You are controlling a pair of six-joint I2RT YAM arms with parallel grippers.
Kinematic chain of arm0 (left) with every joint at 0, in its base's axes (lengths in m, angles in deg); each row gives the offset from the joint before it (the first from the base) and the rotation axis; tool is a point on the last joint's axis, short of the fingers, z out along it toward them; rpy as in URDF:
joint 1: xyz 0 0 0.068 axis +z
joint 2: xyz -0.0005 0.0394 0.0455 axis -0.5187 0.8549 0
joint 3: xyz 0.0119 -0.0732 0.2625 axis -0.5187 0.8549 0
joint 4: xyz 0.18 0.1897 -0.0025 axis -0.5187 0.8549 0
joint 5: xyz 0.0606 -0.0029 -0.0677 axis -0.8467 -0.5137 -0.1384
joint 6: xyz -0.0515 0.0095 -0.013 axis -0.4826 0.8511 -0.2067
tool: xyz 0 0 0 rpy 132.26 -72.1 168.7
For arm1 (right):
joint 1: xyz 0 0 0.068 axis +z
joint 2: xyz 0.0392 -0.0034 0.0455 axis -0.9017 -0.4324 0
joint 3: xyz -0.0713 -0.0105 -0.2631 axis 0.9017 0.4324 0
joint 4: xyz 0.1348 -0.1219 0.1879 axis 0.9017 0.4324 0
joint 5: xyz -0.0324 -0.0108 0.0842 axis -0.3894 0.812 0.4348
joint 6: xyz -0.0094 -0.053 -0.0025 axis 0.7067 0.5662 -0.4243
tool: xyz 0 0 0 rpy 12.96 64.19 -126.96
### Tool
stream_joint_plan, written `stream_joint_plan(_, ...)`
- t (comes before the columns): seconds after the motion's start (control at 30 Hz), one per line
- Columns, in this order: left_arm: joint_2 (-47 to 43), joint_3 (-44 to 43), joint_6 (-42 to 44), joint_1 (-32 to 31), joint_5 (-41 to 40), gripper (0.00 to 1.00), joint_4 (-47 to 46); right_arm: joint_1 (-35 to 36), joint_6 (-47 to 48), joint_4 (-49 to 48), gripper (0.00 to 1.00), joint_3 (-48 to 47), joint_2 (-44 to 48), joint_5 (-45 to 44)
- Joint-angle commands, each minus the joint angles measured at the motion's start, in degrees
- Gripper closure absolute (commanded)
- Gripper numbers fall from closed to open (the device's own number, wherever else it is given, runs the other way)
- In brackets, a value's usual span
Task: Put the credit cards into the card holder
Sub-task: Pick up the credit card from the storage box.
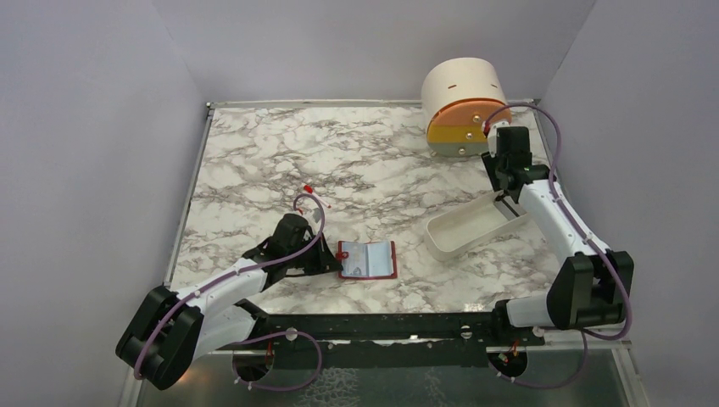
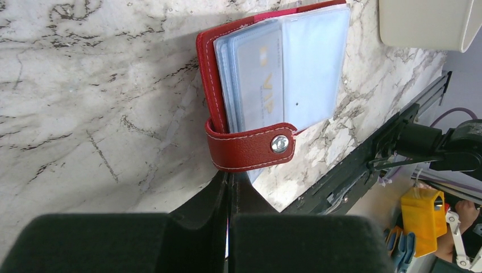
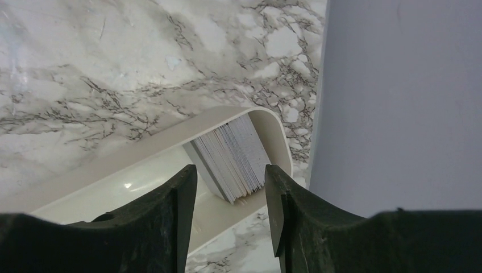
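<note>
— Marble-veined tabletop (image 1: 280, 161), glossy, shut in by plain grey walls on three sides. Where's the card holder?

— The card holder (image 1: 367, 259) lies open and flat close to the table's near edge. It is red stitched leather around clear plastic sleeves, and a pale card (image 2: 258, 79) sits in one sleeve. Bare marble stretches wide behind it and to its left.

— And the left gripper?

— The left gripper (image 2: 229, 177) sits just left of the holder, fingers pressed together, tips beside the snap strap (image 2: 253, 148). Whether they nip a sleeve edge I cannot tell.

— What's to the holder's right?

— Well apart on that side, a smooth white oblong tray (image 1: 449, 242) with rounded ends lies at an angle. The credit cards (image 3: 233, 153) stand on edge, stacked in the tray's end nearest the right wall. The right gripper (image 3: 230, 176) hangs over that stack, fingers spread, with the card edges showing between them.

— Further back?

— Beyond the holder and to its right, a round cream drawer unit (image 1: 465, 106) fills the far corner, close against the walls.
</note>
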Motion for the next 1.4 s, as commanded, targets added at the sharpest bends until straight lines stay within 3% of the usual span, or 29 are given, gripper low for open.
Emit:
stream_joint_plan(0.0, -0.28, -0.82, 0.98, -0.31, 1.44, 1.00, -0.05, -2.03, 4.68, -0.36, 0.51, 1.87, -2.03, 4.33)
stream_joint_plan(0.37, 0.26, -0.77, 1.04, -0.31, 1.74, 1.00, -0.21, -3.97, 8.68, -1.30, 0.48, 4.27, -5.27, 4.10)
stream_joint_plan(1.37, 1.70, -2.08, 2.04, -0.22, 1.76, 1.00, -0.48, -4.63, 14.40, -12.22, 0.51, 9.72, -12.72, -7.72)
